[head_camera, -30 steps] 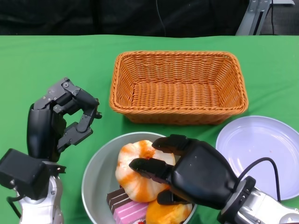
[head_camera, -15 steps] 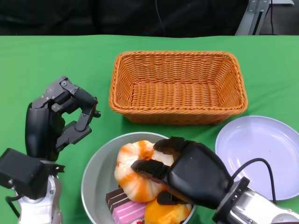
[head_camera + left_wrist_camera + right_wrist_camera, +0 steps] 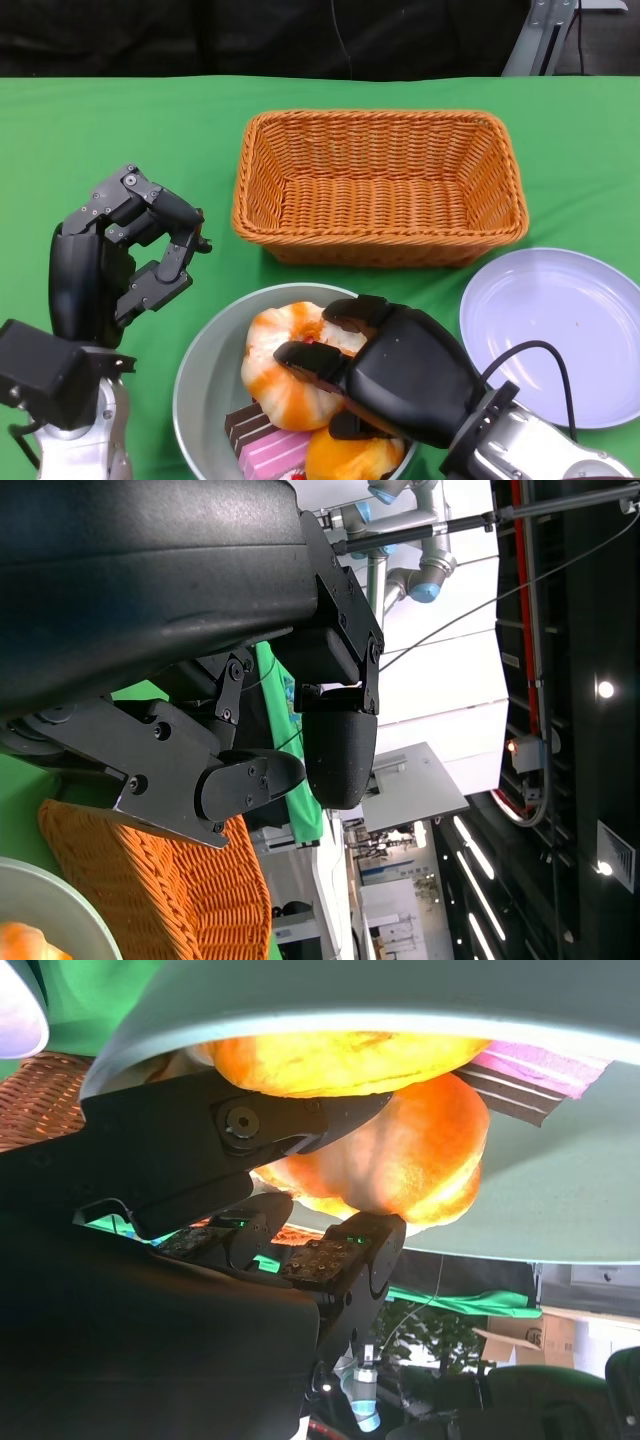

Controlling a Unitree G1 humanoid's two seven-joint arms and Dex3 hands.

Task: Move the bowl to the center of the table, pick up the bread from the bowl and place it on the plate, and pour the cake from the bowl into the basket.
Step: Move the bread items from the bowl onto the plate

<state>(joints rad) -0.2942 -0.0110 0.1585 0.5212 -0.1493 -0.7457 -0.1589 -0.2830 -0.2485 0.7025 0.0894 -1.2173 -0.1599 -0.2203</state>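
- My right robot hand (image 3: 385, 365) is down in the bowl (image 3: 200, 380), fingers spread over the orange-and-white bread (image 3: 285, 365); in the right wrist view the fingertips (image 3: 345, 1260) are still open around it, so I judge it not yet grasped, nor clear of the bowl.
- The bowl sits at the near edge of the counter (image 3: 90, 130), with the basket (image 3: 380, 185) just behind it and the plate (image 3: 555, 335) toward the near right corner.
- Also in the bowl: a pink-and-brown cake slice (image 3: 270, 445) and a second orange bun (image 3: 355, 458) (both crowd the bread, so a sloppy lift could drag them).
- My left robot hand (image 3: 120, 260) hovers left of the bowl, fingers curled with a gap between them, holding nothing.
- To do this well I'd close my fingers and lift straight up first, keep the squeeze gentle since bread should deform easily, then swing right and lower onto the plate's middle before letting go.
- I'd consider bracing the bowl rim with the left, lest it slide.
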